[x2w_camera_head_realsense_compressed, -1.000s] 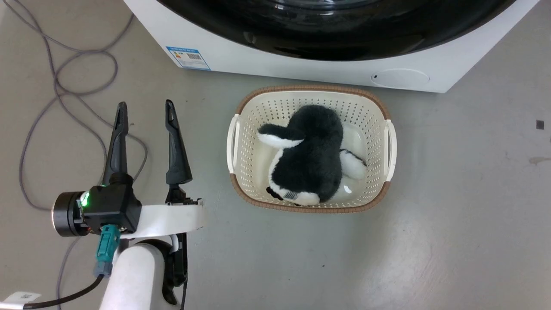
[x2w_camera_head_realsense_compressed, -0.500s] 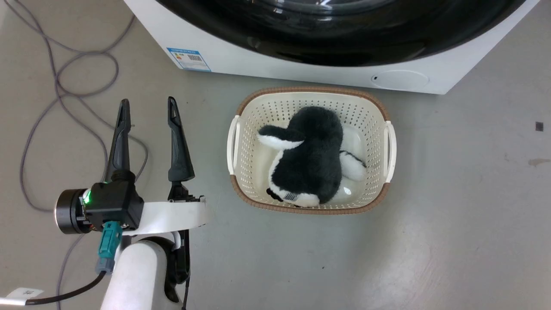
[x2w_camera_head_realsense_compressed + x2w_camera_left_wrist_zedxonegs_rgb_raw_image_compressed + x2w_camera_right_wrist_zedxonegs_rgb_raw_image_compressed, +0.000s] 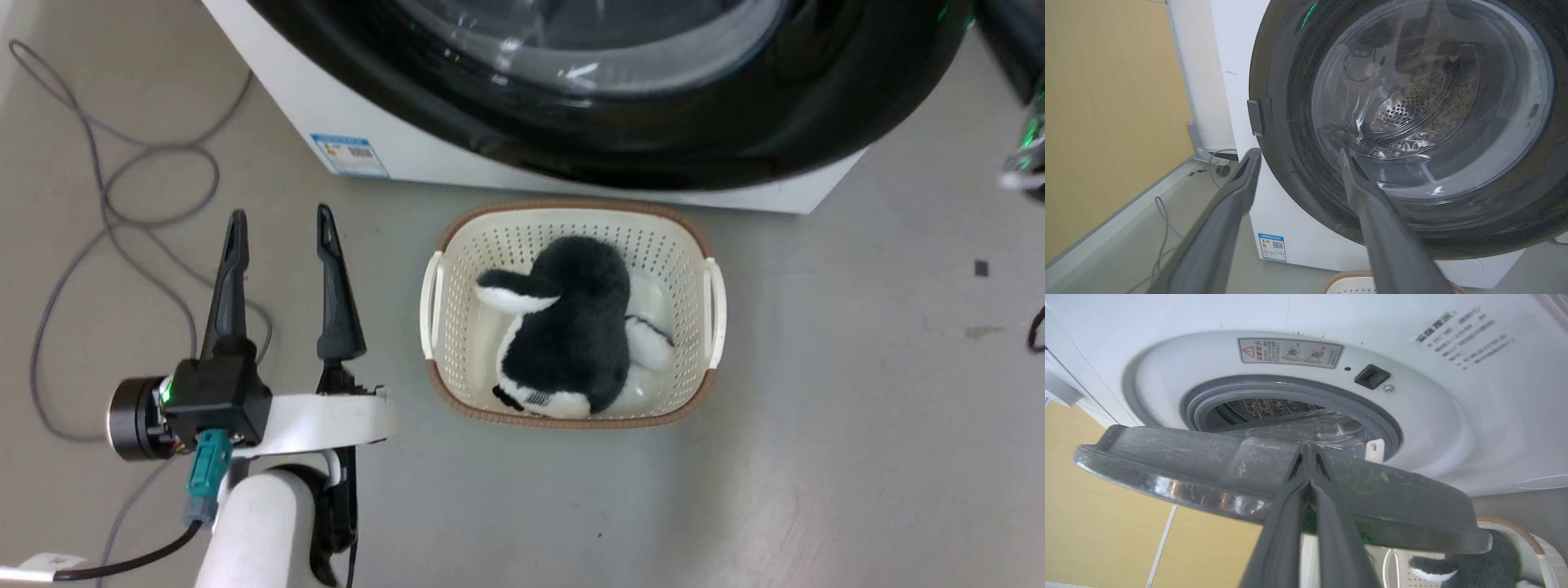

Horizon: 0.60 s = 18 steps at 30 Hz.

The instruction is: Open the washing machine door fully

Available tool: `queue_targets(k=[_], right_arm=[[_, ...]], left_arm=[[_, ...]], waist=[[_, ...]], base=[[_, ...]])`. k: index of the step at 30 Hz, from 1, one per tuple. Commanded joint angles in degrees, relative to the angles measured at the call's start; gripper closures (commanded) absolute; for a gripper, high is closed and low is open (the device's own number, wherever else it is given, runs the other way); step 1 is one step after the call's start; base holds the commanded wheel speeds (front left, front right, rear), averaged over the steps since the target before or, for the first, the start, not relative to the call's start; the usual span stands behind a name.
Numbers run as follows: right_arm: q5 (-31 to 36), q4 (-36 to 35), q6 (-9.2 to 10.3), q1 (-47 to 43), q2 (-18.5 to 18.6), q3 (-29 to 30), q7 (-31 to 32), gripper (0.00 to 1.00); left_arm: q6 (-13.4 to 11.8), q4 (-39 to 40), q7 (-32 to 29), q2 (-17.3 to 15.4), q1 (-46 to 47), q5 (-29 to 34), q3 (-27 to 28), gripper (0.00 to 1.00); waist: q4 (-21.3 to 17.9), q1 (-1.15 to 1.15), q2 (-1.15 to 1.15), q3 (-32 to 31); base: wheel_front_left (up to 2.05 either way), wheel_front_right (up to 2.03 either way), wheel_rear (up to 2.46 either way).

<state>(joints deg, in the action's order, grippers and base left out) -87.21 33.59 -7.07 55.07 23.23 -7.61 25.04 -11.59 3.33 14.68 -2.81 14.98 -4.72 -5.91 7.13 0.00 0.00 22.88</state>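
The right pincer (image 3: 1308, 467) is pressed together on the free rim of the door (image 3: 1167, 457), its two dark fingers meeting on the rim's inner face. The hold appears to lie opposite the hinge side, where a pull should give the most leverage for the swing. The door stands partly open. Beyond the right pincer's tips lie the blue-grey rubber gasket (image 3: 1290, 390), the perforated steel drum and a black latch slot (image 3: 1372, 375) in the white front of the washer (image 3: 1474, 428). The left pincer (image 3: 281, 214) is spread and holds nothing. It hovers level, high above the floor, well short of the door ahead of its tips, probably parked there to leave the swing path free. The door is a rigid glossy black ring, scuffed grey on its inner face, around a clear bulging glass bowl (image 3: 1433, 94). A surface this smooth may let the pinch slip. To the right of the left pincer sits a cream perforated plastic basket (image 3: 522, 237) with a brown woven rim, holding a soft black-and-white plush toy (image 3: 571, 327). The basket lies just below the door's lower edge, which appears to pass above it. A thin grey cable (image 3: 217, 167) loops on the floor to the left pincer's left.
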Motion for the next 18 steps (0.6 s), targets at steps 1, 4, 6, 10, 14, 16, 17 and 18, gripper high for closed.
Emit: queue_targets(k=[1,4,6,10,14,16,17,18], right_arm=[[-0.52,-1.33,-0.42,-1.07,-3.51,-1.97,1.21,1.00],[-1.01,-2.83,-0.42,-3.54,-3.87,-2.25,1.40,1.00],[-1.26,-3.69,-0.42,-4.99,-3.98,-2.41,1.52,1.00],[-2.16,-5.38,-0.42,-7.79,-4.40,-2.36,1.75,1.00],[-3.18,-7.76,-0.42,-10.79,-4.90,-2.51,2.60,1.00],[-3.56,-9.10,-0.42,-12.27,-5.18,-2.63,3.00,1.00],[-3.78,-9.88,-0.42,-13.07,-5.39,-2.76,3.28,1.00],[-3.88,-10.75,-0.42,-13.90,-5.56,-2.98,3.59,1.00]], left_arm=[[0.08,-0.20,0.32,-0.07,-0.62,0.17,0.37,0.00],[0.47,-0.51,0.32,-0.07,-1.36,0.44,0.77,0.00],[0.62,-0.56,0.32,-0.07,-1.85,0.64,1.04,0.00],[1.07,-0.89,0.32,-0.07,-2.68,0.91,1.61,0.00],[1.23,-1.06,0.32,-0.07,-3.51,1.06,1.94,0.00],[1.27,-1.12,0.32,-0.07,-3.82,1.08,2.09,0.00],[1.29,-1.16,0.32,-0.07,-3.98,1.10,2.15,0.00],[1.27,-1.16,0.32,-0.07,-4.17,1.11,2.16,0.00]], waist=[[-0.44,0.00,0.00,-0.75],[-0.82,0.00,0.00,-2.03],[-1.10,0.00,0.00,-2.84],[-1.44,0.00,0.00,-4.44],[-1.76,0.00,0.00,-5.69],[-1.91,0.00,0.00,-6.14],[-1.97,0.00,0.00,-6.37],[-2.03,0.00,0.00,-6.65]], base=[[0.00,0.00,0.00],[0.00,0.00,0.00],[0.00,0.00,0.00],[0.00,0.00,0.00],[0.00,0.00,0.00],[0.00,0.00,0.00],[0.00,0.00,0.00],[0.00,0.00,0.00]])
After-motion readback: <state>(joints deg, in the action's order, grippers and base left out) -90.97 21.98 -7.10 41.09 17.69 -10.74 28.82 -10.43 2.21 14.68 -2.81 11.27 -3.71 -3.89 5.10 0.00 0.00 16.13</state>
